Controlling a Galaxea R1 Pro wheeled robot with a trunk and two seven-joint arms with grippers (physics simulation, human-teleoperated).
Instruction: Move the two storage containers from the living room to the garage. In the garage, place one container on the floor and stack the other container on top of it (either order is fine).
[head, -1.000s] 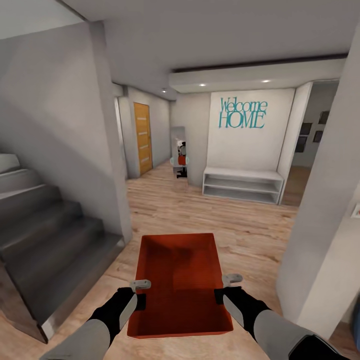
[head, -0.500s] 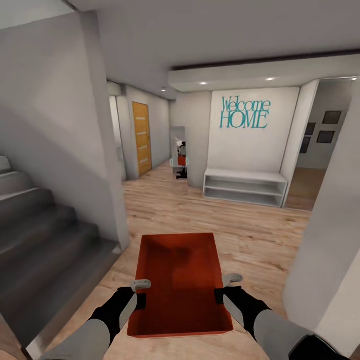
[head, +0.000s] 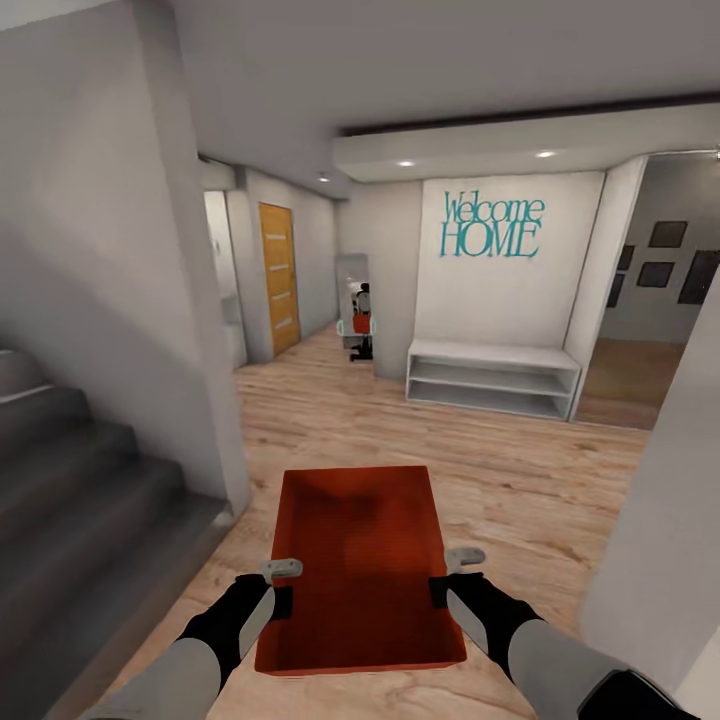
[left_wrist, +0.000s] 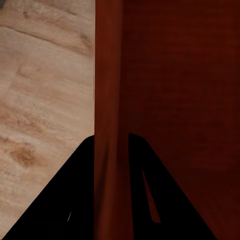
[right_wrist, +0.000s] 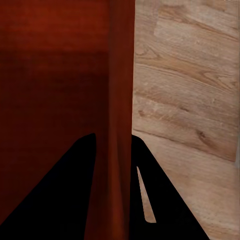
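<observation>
Currently carried: one orange-red storage container (head: 360, 565), held level in front of the robot above the light wood plank floor (head: 500, 480), its open top facing up and nothing inside.
Left gripper: the left gripper (head: 283, 588) is clamped on the container's left long wall near the robot's end; in the left wrist view its two dark fingers (left_wrist: 75, 200) sit one on each side of the wall (left_wrist: 107, 125).
Right gripper: the right gripper (head: 445, 578) pinches the right long wall the same way, roughly opposite the left one; the right wrist view shows the wall (right_wrist: 120, 100) running between its fingers (right_wrist: 155, 200), with plank floor on the outer side.
Surroundings: an entry hall with grey stairs (head: 70, 470) at the left beside a white wall (head: 110, 280).
Far wall: teal "Welcome HOME" lettering (head: 492, 226) above a low white shelf bench (head: 492, 376).
Door: an orange wooden door (head: 279, 277) stands at the far left of the hall.
Mirror: a narrow mirror (head: 355, 310) between the door and the bench shows a small reflection, too small to make out.
Right side: an opening onto a room with dark picture frames (head: 670, 250) on its wall, and a white wall edge (head: 670, 520) close by.
</observation>
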